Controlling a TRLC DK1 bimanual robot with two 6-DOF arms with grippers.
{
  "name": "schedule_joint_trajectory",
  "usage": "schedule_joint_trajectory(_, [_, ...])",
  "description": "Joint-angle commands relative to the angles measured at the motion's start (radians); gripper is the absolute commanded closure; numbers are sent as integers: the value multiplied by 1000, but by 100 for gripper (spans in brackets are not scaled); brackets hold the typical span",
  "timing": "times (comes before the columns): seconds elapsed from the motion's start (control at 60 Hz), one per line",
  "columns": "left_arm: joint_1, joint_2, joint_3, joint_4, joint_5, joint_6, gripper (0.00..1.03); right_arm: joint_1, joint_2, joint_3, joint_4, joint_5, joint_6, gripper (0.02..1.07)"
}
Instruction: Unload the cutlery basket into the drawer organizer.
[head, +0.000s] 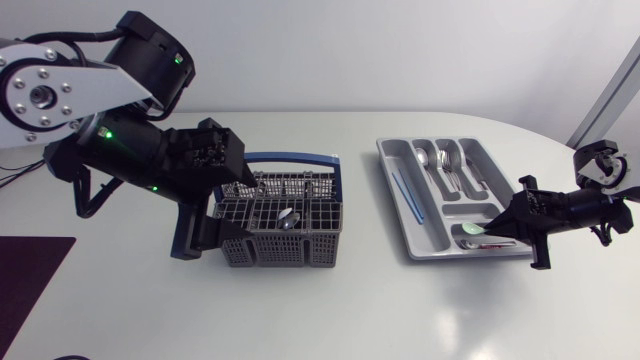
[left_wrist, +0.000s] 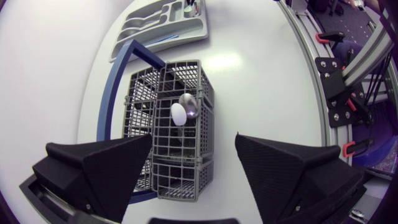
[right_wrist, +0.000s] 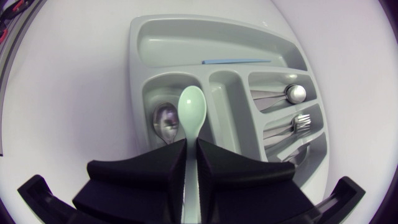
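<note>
The grey wire cutlery basket (head: 285, 222) with a blue handle stands left of centre. A white spoon head (left_wrist: 178, 113) and a metal spoon head (left_wrist: 189, 104) stick up from it. My left gripper (head: 222, 215) hangs open at the basket's left end, looking down on the basket (left_wrist: 171, 130), nothing between its fingers (left_wrist: 99, 168). The grey drawer organizer (head: 400, 200) lies to the right. My right gripper (head: 503, 224) is shut on a pale green spoon (right_wrist: 191, 112) by its handle. The spoon's bowl (head: 470, 232) is over the organizer's near compartment, where a metal spoon (right_wrist: 165, 121) lies.
Other compartments of the organizer (right_wrist: 205, 28) hold spoons (right_wrist: 295, 93), forks (right_wrist: 301, 121) and a thin blue piece (right_wrist: 236, 61). A dark mat (head: 25, 285) lies at the table's front left corner. Bare white table separates basket and organizer.
</note>
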Motion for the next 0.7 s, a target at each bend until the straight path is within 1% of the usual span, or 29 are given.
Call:
schedule_joint_trajectory(0.0, [2, -2, -22, 7, -5, 73, 10, 15, 15, -15, 22, 14, -52, 101])
schedule_joint_trajectory(0.033, [-2, -2, -28, 9, -7, 84, 10, 15, 13, -24, 31, 23, -55, 95])
schedule_joint_trajectory(0.067, [-4, -5, -32, 9, -8, 101, 10, 15, 10, -33, 44, 31, -58, 85])
schedule_joint_trajectory(0.1, [-5, -8, -34, 9, -8, 110, 10, 15, 7, -44, 60, 38, -58, 71])
schedule_joint_trajectory(0.133, [-7, -8, -34, 10, -15, 115, 10, 15, 3, -51, 71, 48, -57, 61])
schedule_joint_trajectory(0.15, [-10, -6, -34, 13, -18, 115, 10, 15, -1, -55, 74, 51, -55, 59])
schedule_joint_trajectory(0.2, [-24, -5, -34, 16, -36, 115, 10, 16, -10, -62, 76, 54, -52, 57])
schedule_joint_trajectory(0.267, [-39, 8, -32, 21, -58, 101, 10, 15, -25, -67, 77, 54, -46, 51])
schedule_joint_trajectory(0.317, [-55, 8, -39, 22, -59, 81, 10, 15, -37, -71, 85, 52, -26, 45])
schedule_joint_trajectory(0.383, [-73, 5, -42, 36, -76, 27, 10, 12, -67, -87, 93, 46, 0, 41])
schedule_joint_trajectory(0.45, [-102, -22, -75, 94, -111, -39, 10, 6, -106, -108, 93, 29, 11, 41])
schedule_joint_trajectory(0.5, [-117, -48, -117, 156, -133, -88, 12, 3, -139, -122, 94, 8, 34, 37])
schedule_joint_trajectory(0.567, [-145, -74, -163, 202, -170, -143, 13, -7, -177, -145, 96, -26, 51, 37])
schedule_joint_trajectory(0.6, [-163, -95, -198, 251, -191, -195, 14, -13, -195, -162, 100, -43, 57, 37])
schedule_joint_trajectory(0.65, [-180, -118, -238, 283, -206, -226, 14, -16, -220, -182, 106, -63, 78, 36])
schedule_joint_trajectory(0.683, [-194, -132, -267, 320, -222, -261, 17, -17, -237, -194, 108, -78, 95, 34])
